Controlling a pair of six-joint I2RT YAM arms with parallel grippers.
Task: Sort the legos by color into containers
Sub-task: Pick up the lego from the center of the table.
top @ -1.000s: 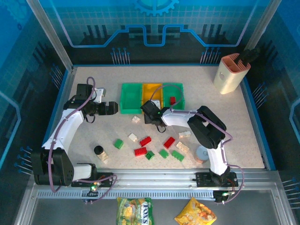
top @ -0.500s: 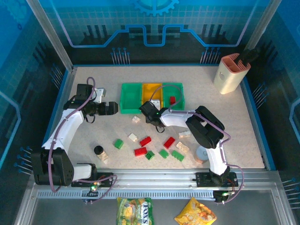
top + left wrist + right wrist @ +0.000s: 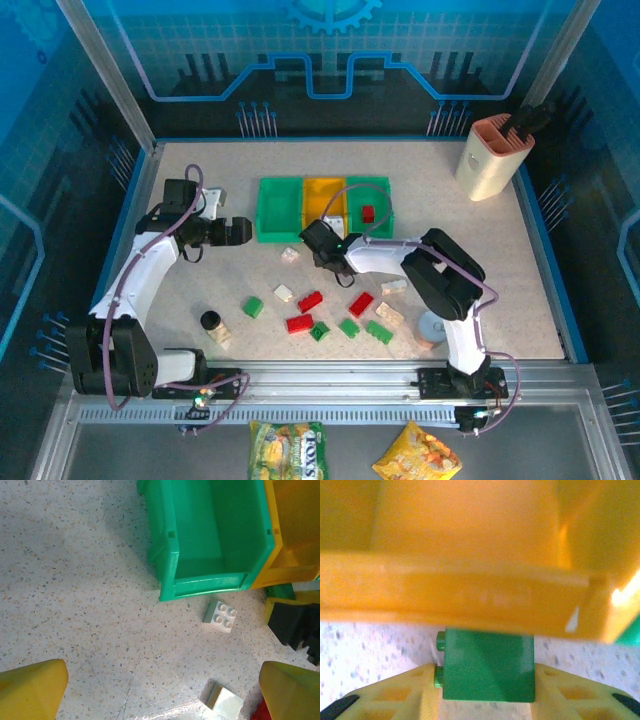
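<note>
Top external: shows a row of three at the far middle of the table [image 3: 480,260], namely the left green bin [image 3: 280,208], the orange-yellow bin [image 3: 323,197] and the right green bin [image 3: 372,192], the last with a red brick [image 3: 368,213] inside. Places the left gripper [image 3: 238,231] just left of the left green bin, spread wide and empty. Places the right gripper [image 3: 318,243] at the near wall of the orange-yellow bin. Shows loose legos [image 3: 310,301] in red, green and cream scattered nearer the arm bases, with a cream brick [image 3: 290,255] just beside the right gripper.

Left wrist: looks down between wide-apart yellow fingers [image 3: 30,687], nothing between them, onto the near corner of the left green bin. Finds the cream brick lying studs-up on the table just in front of that corner.

Right wrist: catches a green brick [image 3: 487,665] pinched between both yellow fingers, outside the orange-yellow bin and just beside its outer wall. Cannot tell whether lifted or resting on the table.
</note>
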